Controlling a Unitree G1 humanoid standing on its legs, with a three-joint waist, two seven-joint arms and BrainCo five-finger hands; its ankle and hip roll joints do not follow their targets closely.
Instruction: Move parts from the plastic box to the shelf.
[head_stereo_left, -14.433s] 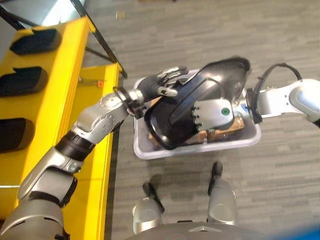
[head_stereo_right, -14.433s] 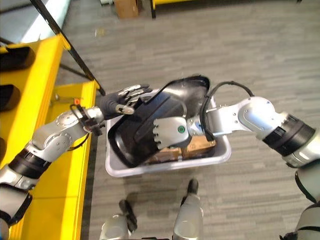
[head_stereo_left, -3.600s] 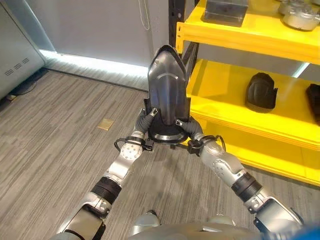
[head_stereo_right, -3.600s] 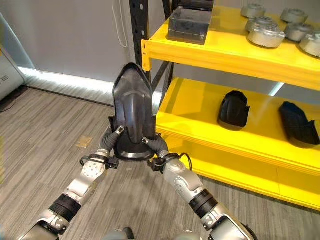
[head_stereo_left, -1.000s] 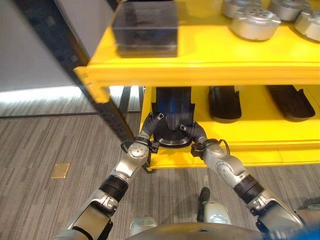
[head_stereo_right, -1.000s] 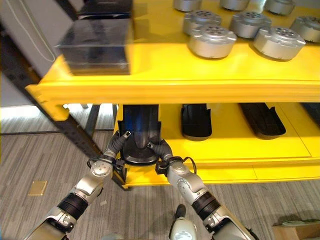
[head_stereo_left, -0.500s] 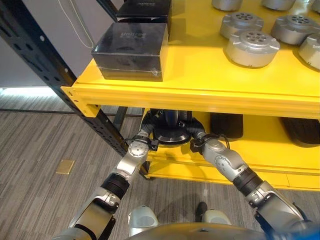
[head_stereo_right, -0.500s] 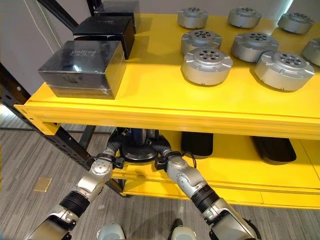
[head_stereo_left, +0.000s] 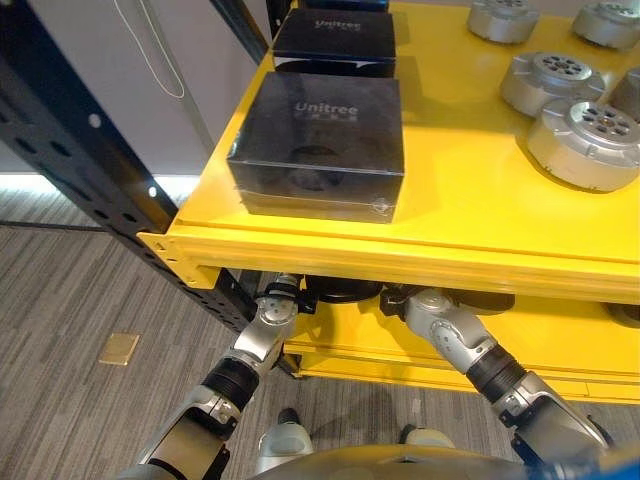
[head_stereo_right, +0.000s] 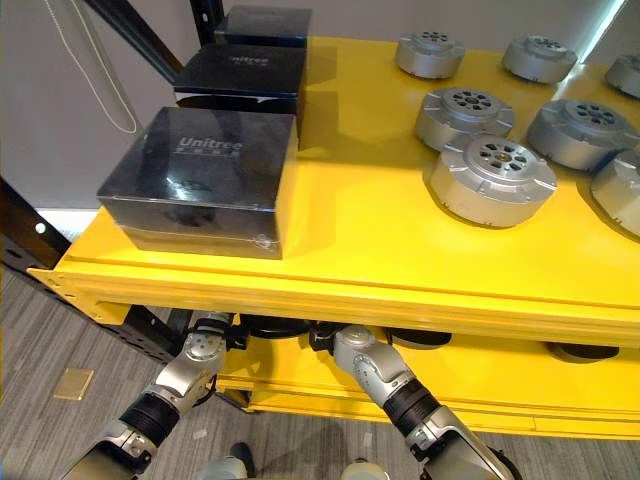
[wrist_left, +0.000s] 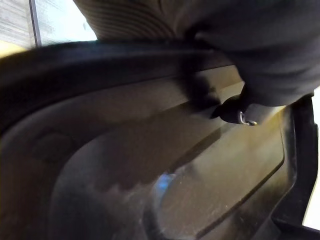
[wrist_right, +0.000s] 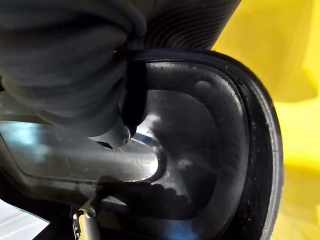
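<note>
- Left hand (wrist_left: 260, 55) and right hand (wrist_right: 65, 75) reach in beneath the upper shelf (head_stereo_left: 470, 205), one on each side of the black moulded part (wrist_left: 150, 175). The dark hand covers press close against its rim. The right hand is partly open; how far the left hand is closed cannot be told from these views.
- The part sits on the lower shelf (head_stereo_left: 400, 345), tucked under the upper one. From above, a thin dark edge of it peeks out between the two wrists.
- A two-sided hold likely suits so broad and smooth a shell, keeping it level as it slides into its bay.
- Further dark parts lie alongside on the lower shelf, suggesting a row being filled.
- Above, black boxes (head_stereo_left: 320, 140) line the upper shelf's left end and round silver parts (head_stereo_left: 590, 140) crowd its right.
</note>
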